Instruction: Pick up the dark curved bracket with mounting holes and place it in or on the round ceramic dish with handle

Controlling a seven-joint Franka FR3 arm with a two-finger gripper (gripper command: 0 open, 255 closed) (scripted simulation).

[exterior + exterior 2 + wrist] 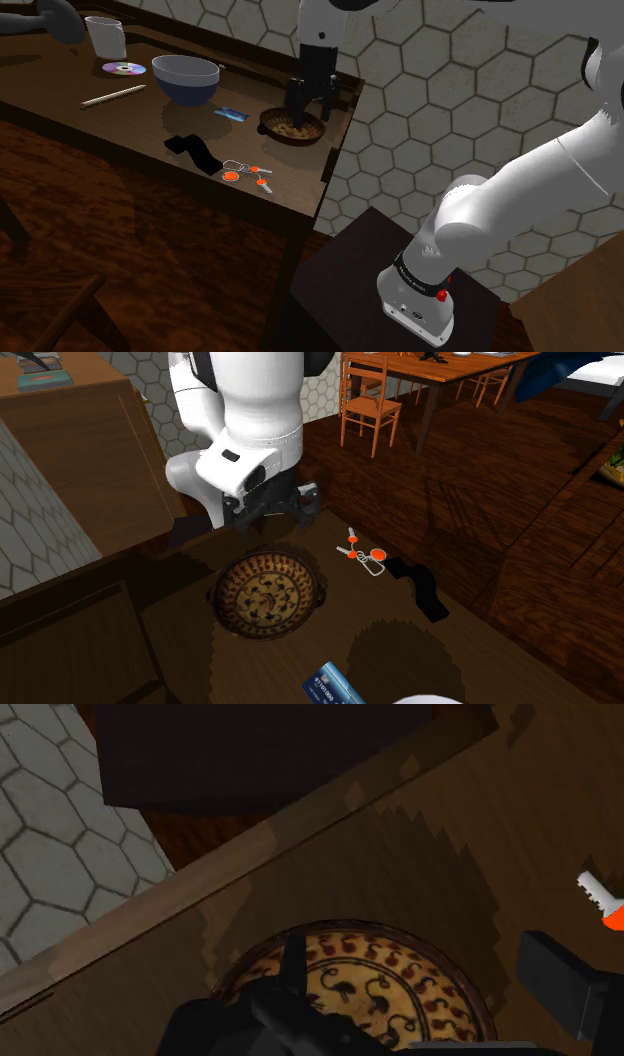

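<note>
Right of centre in the shoulder view, the gripper hangs directly above the round patterned dish. Its fingers are spread apart and grip nothing, so I judge the pick not yet begun. Down and left of it the dark curved bracket lies flat on the table, well apart from the dish. It is open from above, though the keys crowd it. Counting: one bracket, one empty dish, one key bunch with three orange parts, one bowl, one disc, one pencil, one card, one jug.
</note>
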